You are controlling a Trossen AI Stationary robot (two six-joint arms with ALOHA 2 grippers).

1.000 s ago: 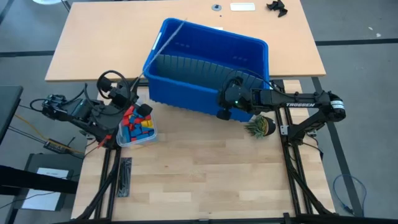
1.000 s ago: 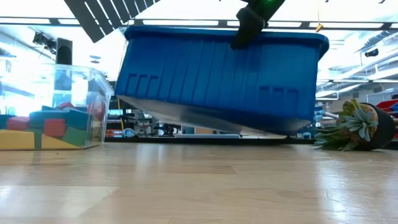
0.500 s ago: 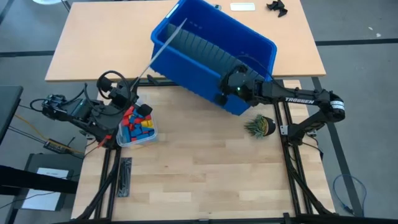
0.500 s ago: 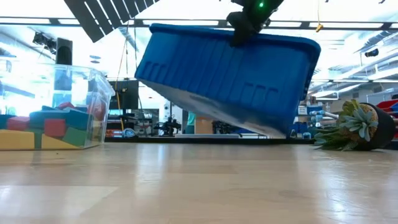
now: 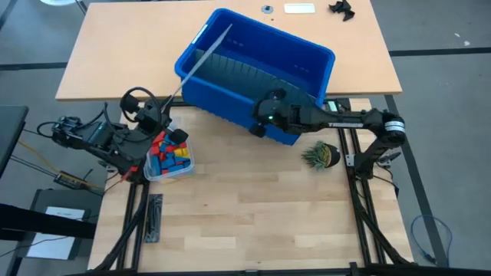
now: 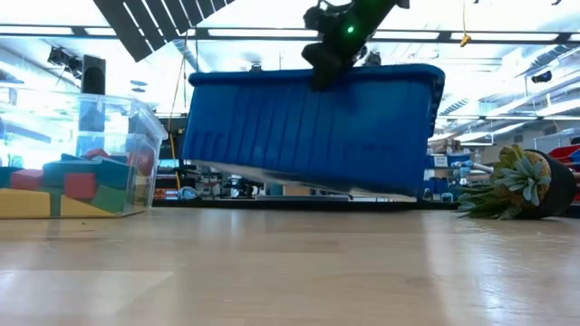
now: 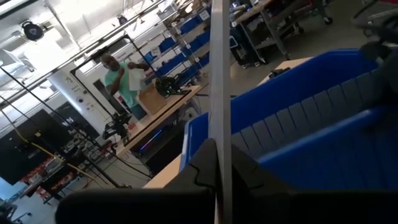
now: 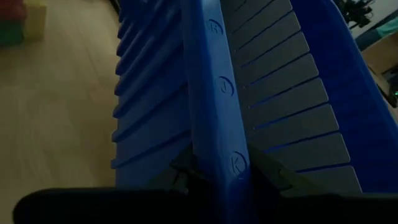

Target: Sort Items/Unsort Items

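Even, soft light fills the high view, with only faint shadows on the worktop (image 5: 253,207). In the low view, bright ceiling strips behind the blue bin (image 6: 308,127) wash out the background, and the near wood is blurred and glossy. The left wrist view is bright and hazy with an overexposed ceiling. The right wrist view is dim; the bin rim (image 8: 217,93) is dark and soft.

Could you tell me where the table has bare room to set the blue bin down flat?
The wide wood in front, bordered by the clear block container on the left and the potted plant on the right, is bare. The pale tabletop left of the blue bin is free too. It is crowded by the left gripper, shut on a grey divider sheet; the right gripper clamps the bin's rim.
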